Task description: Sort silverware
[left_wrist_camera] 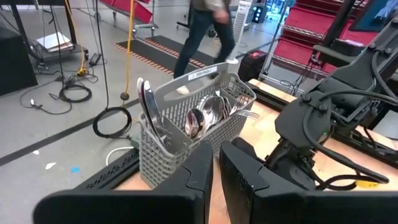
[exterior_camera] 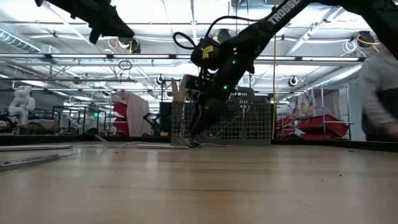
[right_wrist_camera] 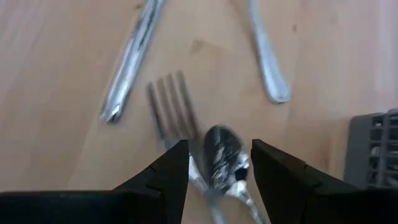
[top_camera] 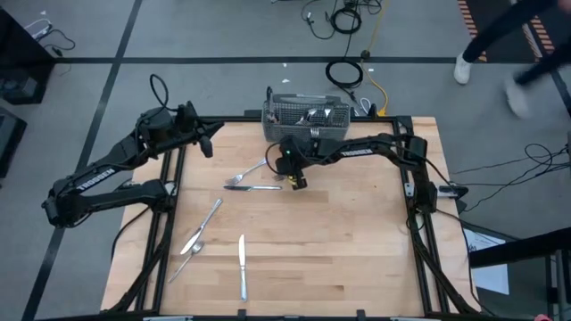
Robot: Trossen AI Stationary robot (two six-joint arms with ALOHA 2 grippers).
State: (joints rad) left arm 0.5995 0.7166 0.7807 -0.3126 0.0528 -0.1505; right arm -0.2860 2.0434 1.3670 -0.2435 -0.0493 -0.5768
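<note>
Basket (left_wrist_camera: 186, 127) | holds spoons (left_wrist_camera: 208, 115) (upright) | right pincer (right_wrist_camera: 214, 165) apart | left pincer (left_wrist_camera: 216, 168) together

On the right arm (exterior_camera: 283, 15), in the low view, white capital letters read "TROSS"; the rest of the word runs out of the picture at the top; in the high view both arms carry white lettering along their links, on the left arm (top_camera: 96, 178) and on the right arm (top_camera: 357, 152), but it is too small to read; the basket (left_wrist_camera: 186, 134) has a white label (left_wrist_camera: 203, 73) on its rim, also not readable.
</note>
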